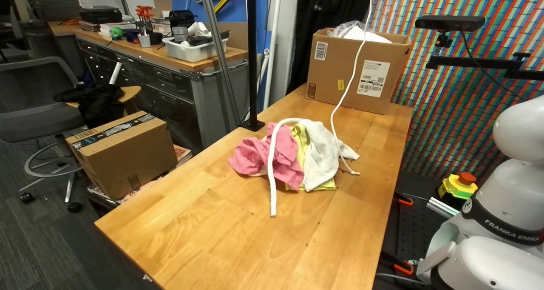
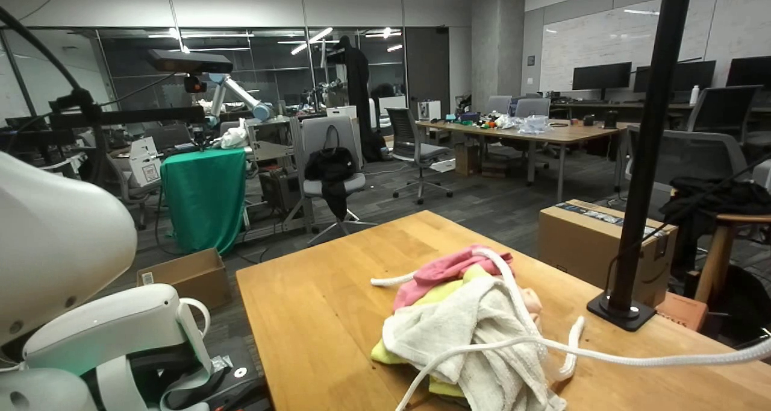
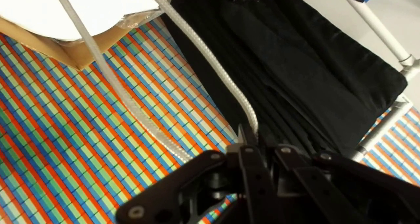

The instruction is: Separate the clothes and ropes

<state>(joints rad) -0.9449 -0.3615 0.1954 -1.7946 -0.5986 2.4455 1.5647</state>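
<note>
In the wrist view my gripper is shut on a white rope that runs in between its fingertips. A further white strand passes to the left of the jaws. In an exterior view the held rope slants down from above the picture and its tail touches the table beside the pile. The clothes lie heaped together: a pink cloth, a yellow-green cloth and a white cloth. Draped over them is another white rope, its end on the wood. A peach fabric bit shows beneath.
The wooden table carries a large cardboard box at its far end, with plastic wrap sticking out. A black pole rises from the table edge near the pile. The robot's white arm stands beside the table.
</note>
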